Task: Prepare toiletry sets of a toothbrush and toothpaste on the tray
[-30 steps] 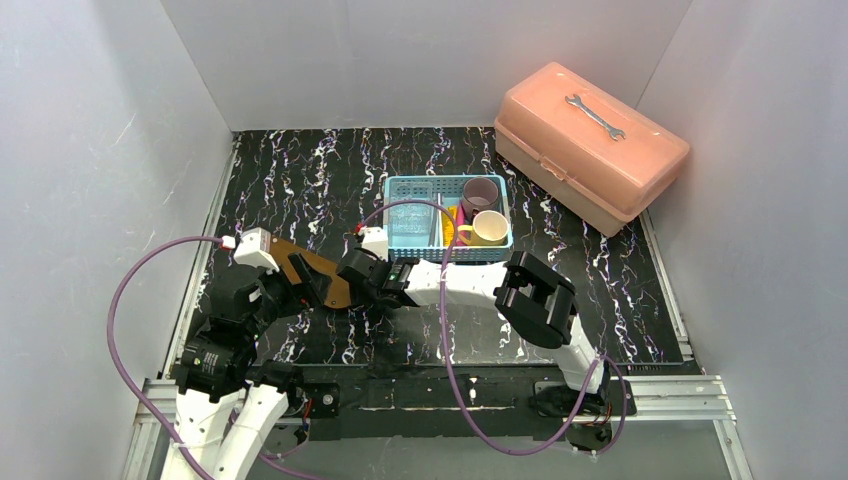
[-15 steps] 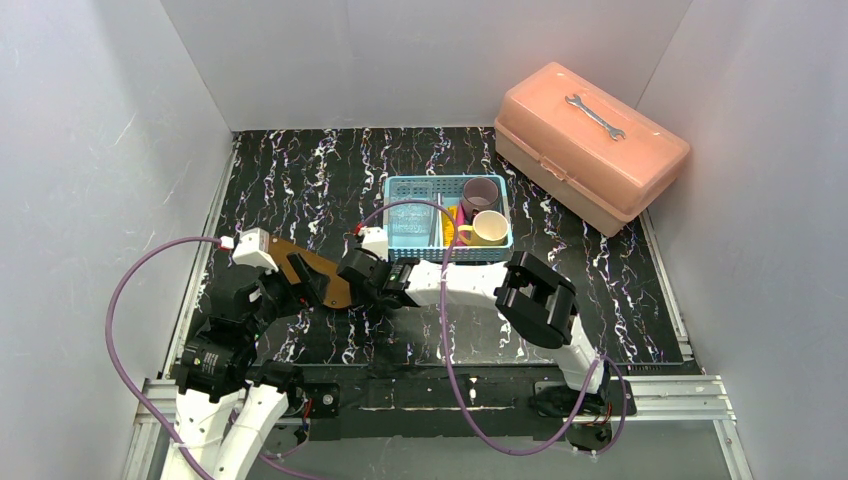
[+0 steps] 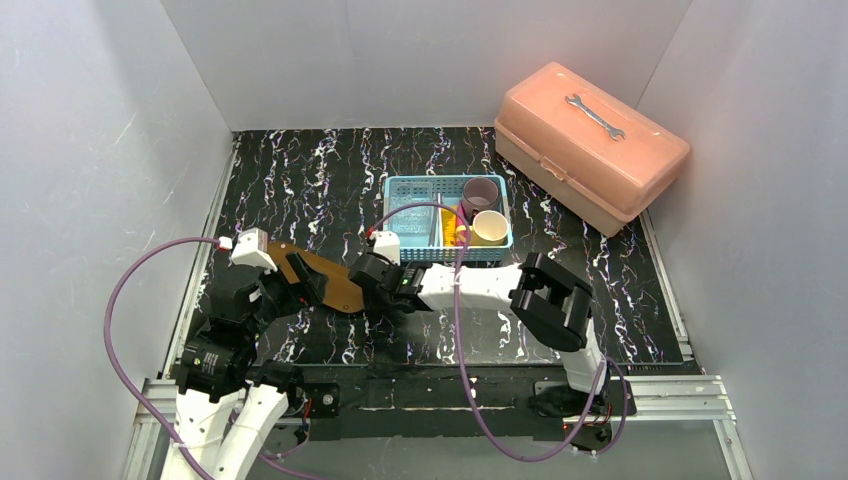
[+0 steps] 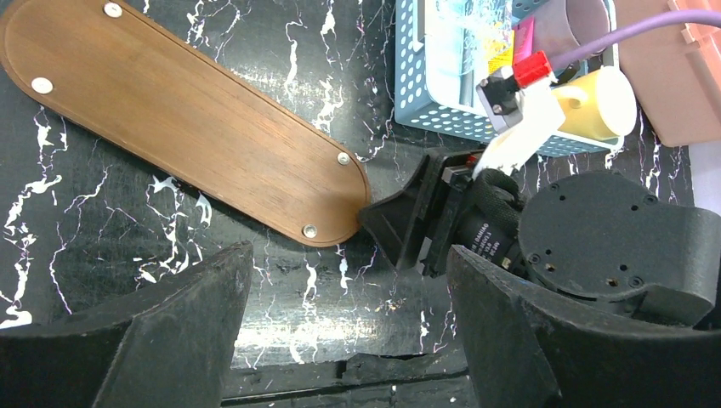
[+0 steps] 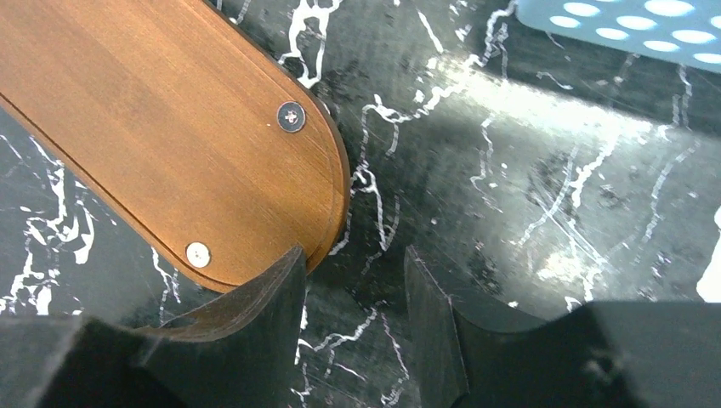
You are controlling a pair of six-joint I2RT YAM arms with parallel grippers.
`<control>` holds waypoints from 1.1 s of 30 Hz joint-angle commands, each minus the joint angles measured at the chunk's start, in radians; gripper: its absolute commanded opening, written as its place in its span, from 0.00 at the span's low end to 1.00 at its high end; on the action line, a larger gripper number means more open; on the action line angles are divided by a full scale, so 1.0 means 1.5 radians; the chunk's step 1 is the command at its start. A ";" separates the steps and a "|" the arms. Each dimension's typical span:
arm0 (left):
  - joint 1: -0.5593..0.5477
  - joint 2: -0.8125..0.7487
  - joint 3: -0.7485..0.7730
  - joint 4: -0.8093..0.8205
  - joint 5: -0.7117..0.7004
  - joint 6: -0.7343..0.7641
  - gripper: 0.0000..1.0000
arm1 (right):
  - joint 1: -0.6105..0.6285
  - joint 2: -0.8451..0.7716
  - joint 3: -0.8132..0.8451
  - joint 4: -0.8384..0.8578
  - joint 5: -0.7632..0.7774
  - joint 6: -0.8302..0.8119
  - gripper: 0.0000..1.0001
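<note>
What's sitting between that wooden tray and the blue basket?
Nothing. In the left wrist view, only bare black marbled tabletop separates the tray from the basket.

The tray [image 3: 335, 282] lies on the table [image 3: 300, 170] left of centre, slanting from far left to near right. Just beyond its right end stands the basket [image 3: 445, 254]. Inside it, a clear container [image 3: 412, 222] sits on the left, two cups on the right, the far cup [image 3: 480, 192] behind the near cup [image 3: 490, 227], with the toothpaste [image 4: 524, 41] between container and cups. The toolbox [image 3: 590, 150] stands far right, a wrench [image 3: 595, 115] on its lid. The right end effector [image 5: 353, 255] is at the tray's near-right end, and the left end effector [image 4: 349, 255] is above the tray.
</note>
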 commanded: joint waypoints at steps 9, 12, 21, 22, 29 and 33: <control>-0.003 -0.006 -0.002 -0.015 -0.017 -0.001 0.83 | 0.002 -0.095 -0.110 -0.075 0.055 -0.020 0.53; -0.003 -0.006 -0.002 -0.017 -0.021 -0.002 0.83 | 0.002 -0.116 -0.145 -0.077 0.054 -0.019 0.53; -0.003 -0.010 -0.002 -0.018 -0.028 -0.004 0.84 | 0.000 -0.208 -0.264 -0.082 0.064 -0.013 0.53; -0.002 -0.010 -0.002 -0.018 -0.029 -0.005 0.84 | -0.001 -0.220 -0.277 -0.083 0.062 -0.013 0.53; -0.002 -0.009 -0.002 -0.020 -0.034 -0.006 0.84 | -0.010 -0.300 -0.375 -0.089 0.058 -0.012 0.52; -0.003 -0.009 -0.002 -0.020 -0.035 -0.007 0.84 | -0.021 -0.350 -0.422 -0.106 0.064 -0.006 0.52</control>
